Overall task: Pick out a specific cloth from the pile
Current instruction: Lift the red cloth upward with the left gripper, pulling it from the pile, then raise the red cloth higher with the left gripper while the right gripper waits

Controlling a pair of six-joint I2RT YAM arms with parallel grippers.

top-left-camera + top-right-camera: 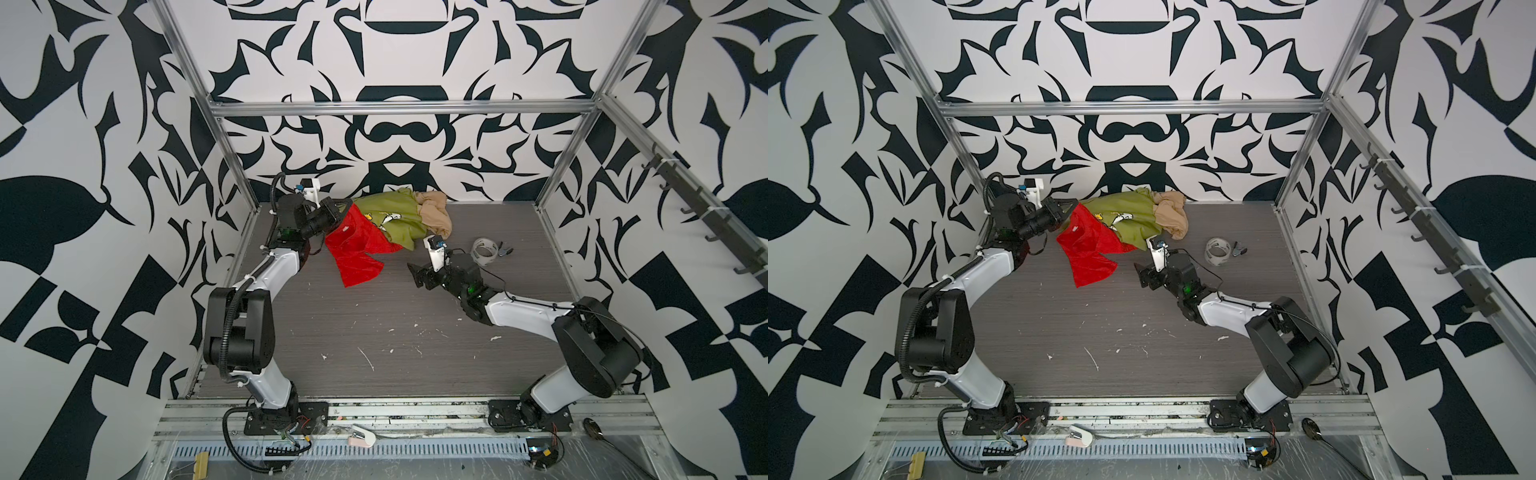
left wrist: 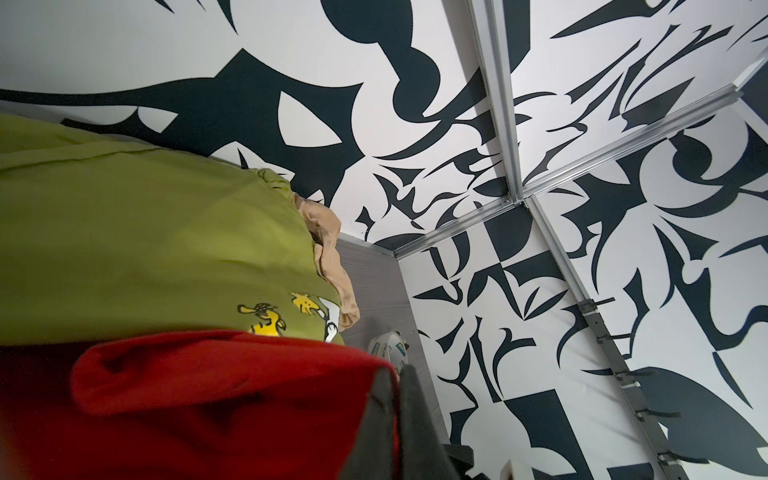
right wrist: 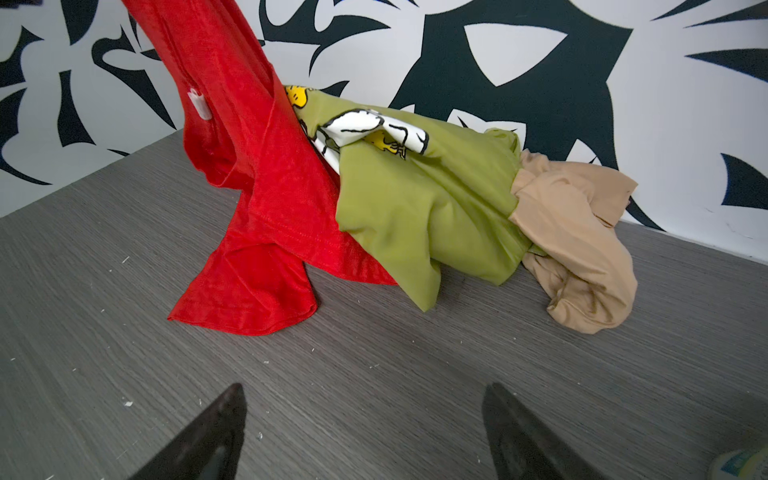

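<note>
The pile (image 1: 399,220) lies at the back of the table against the wall. It holds an olive-green shirt (image 3: 415,199) with a cartoon print and a beige cloth (image 3: 582,232). My left gripper (image 1: 347,210) is shut on the upper edge of the red cloth (image 1: 357,249), and the red fabric shows pinched between its fingers (image 2: 384,399). The cloth (image 3: 270,199) hangs from that grip down to the table. Its lower end lies flat there, and one edge is tucked under the green shirt. My right gripper (image 1: 415,276) is open and empty, low over bare table in front of the pile.
A roll of clear tape (image 1: 485,250) and a small dark clip (image 1: 505,249) lie to the right of the pile. The patterned back wall stands right behind the pile. A rail of hooks (image 1: 706,216) runs along the right wall. White specks dot the grey table (image 1: 374,332).
</note>
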